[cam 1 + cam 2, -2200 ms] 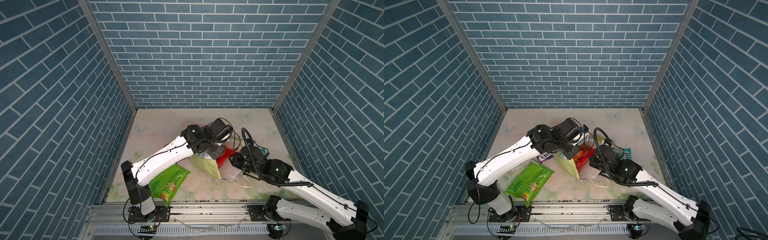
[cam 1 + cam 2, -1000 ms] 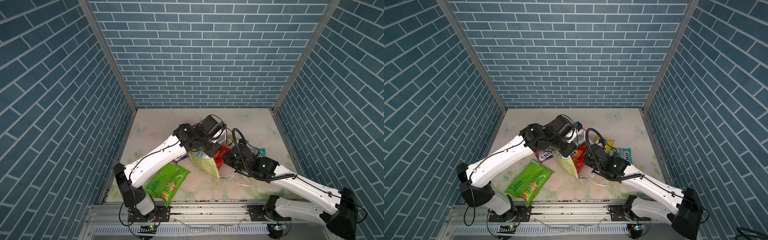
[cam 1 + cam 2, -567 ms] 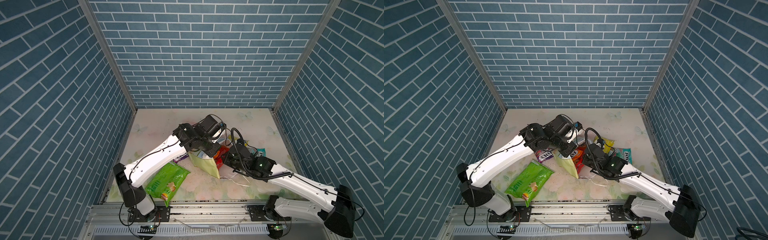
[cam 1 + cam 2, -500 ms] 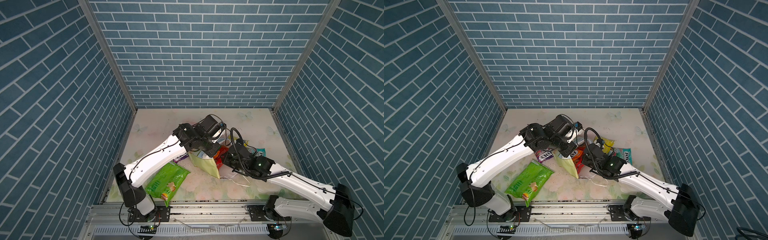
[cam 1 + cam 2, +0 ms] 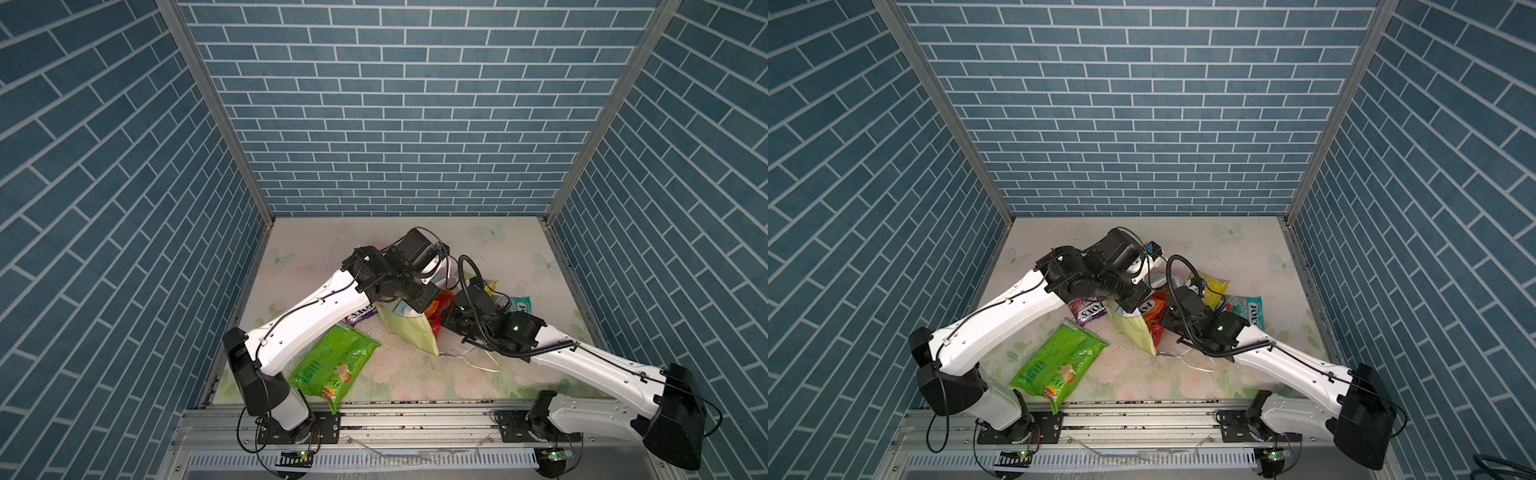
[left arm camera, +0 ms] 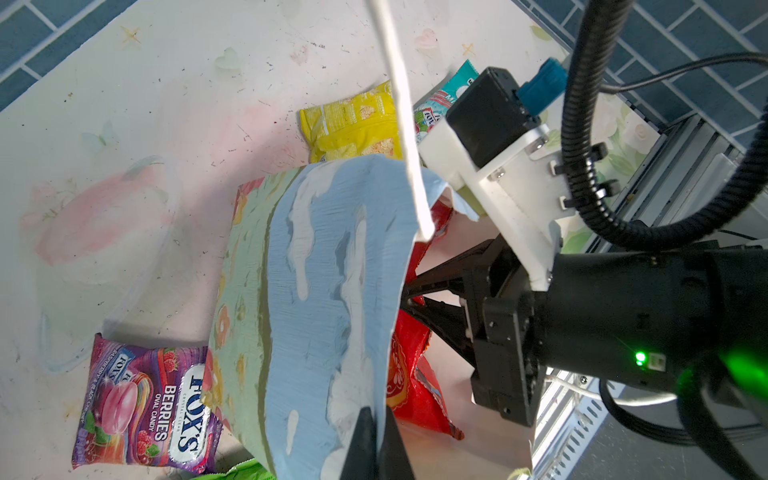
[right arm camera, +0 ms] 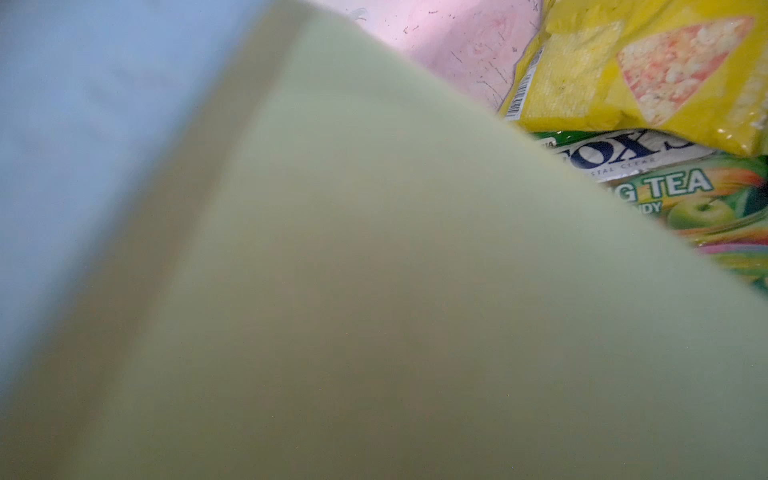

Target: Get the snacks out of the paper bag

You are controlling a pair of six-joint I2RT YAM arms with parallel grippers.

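The paper bag [image 5: 409, 328] [image 5: 1133, 328] lies tipped on the table, its mouth toward the right arm. My left gripper [image 6: 376, 436] is shut on the rim of its sky-print panel [image 6: 324, 270]. My right gripper [image 6: 405, 296] reaches into the mouth and is shut on the red cookie pack [image 6: 411, 374] [image 5: 1152, 309]; its tips go behind the bag's edge. Outside the bag lie the green chip bag [image 5: 332, 361], the purple FOX'S pack [image 6: 145, 395], a yellow pack [image 6: 353, 124] and a teal pack [image 5: 1246, 309]. The pale yellow bag side [image 7: 332, 291] fills the right wrist view.
A white cord handle [image 6: 409, 145] hangs across the left wrist view; another [image 5: 478, 361] trails on the table near the front. A green-tea FOX'S pack [image 7: 665, 187] lies under the yellow pack. Blue brick walls enclose three sides; a metal rail [image 5: 415, 415] runs along the front.
My right gripper has pushed a little further into the bag's mouth and closed. The left arm and the bag have shifted only a little over the last second.
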